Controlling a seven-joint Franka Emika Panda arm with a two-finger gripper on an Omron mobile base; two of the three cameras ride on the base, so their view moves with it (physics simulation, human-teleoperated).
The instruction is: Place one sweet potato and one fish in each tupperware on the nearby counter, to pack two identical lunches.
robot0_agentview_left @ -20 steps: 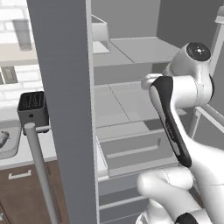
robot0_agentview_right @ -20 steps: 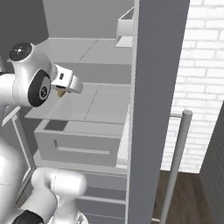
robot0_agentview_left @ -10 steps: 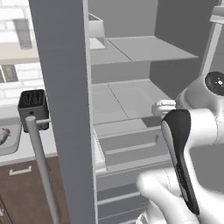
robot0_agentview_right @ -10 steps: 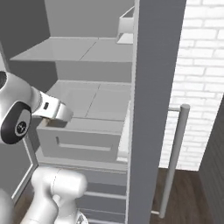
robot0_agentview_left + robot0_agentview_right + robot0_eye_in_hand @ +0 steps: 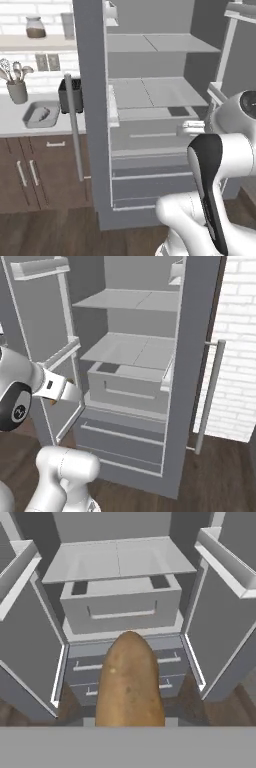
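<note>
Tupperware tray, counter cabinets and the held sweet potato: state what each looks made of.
The shallow pale grey tupperware tray looks like matte plastic: flat, even grey, sloped thin walls. The dark brown cabinets under the off-white counter look like wood, with silvery, metal-looking bar handles. The brown oblong sweet potato in the gripper shows dull, speckled skin, like a raw tuber. All is rendered, so these are guesses.

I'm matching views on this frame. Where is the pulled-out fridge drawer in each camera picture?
Left base view: the drawer sits centre-right, behind the arm's white elbow.
Right base view: just left of centre, right of the arm's wrist.
Hand view: upper centre, above the sweet potato at the gripper.
Shared landmark: the split shelf directly above the drawer, in all three views.
</note>
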